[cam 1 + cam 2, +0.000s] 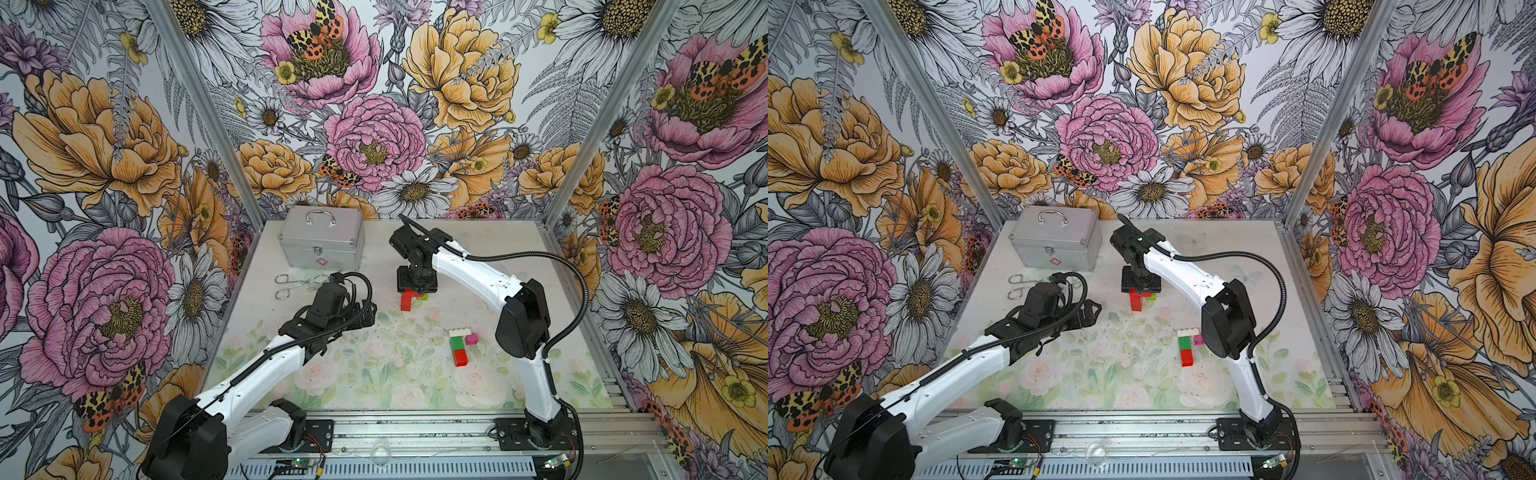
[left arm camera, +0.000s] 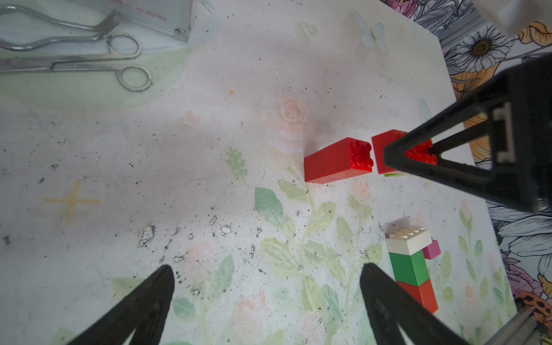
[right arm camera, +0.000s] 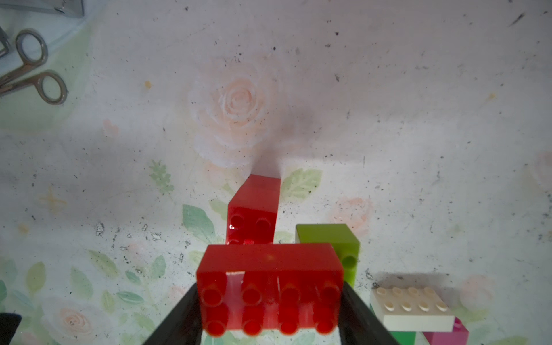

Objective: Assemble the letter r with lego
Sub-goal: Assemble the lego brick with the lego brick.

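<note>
The likeliest failure is a crooked press. The right gripper (image 1: 417, 288) is clamped on the two short ends of a wide red eight-stud plastic brick (image 3: 268, 268), which hangs just over the studded end of a narrow red brick column (image 3: 254, 206). A lime-green plastic brick (image 3: 327, 239) sits just beside that column and partly under the held piece. If the brick comes down off the studs, the push would probably tip the slim column or shove the lime brick aside. With so little of the brick between the fingers, it may also pivot in the grip. The other lego lies well apart, nearer the robot: a white, dark green and red joined row (image 1: 459, 348) with a small pink brick (image 1: 471, 338) touching it. The right arm reaches to the far side and folds its wrist so the fingers point straight down. The left gripper (image 2: 265, 286) hangs spread wide and empty over the bare floral table mat (image 1: 374, 374), its arm stretched low and forward.
</note>
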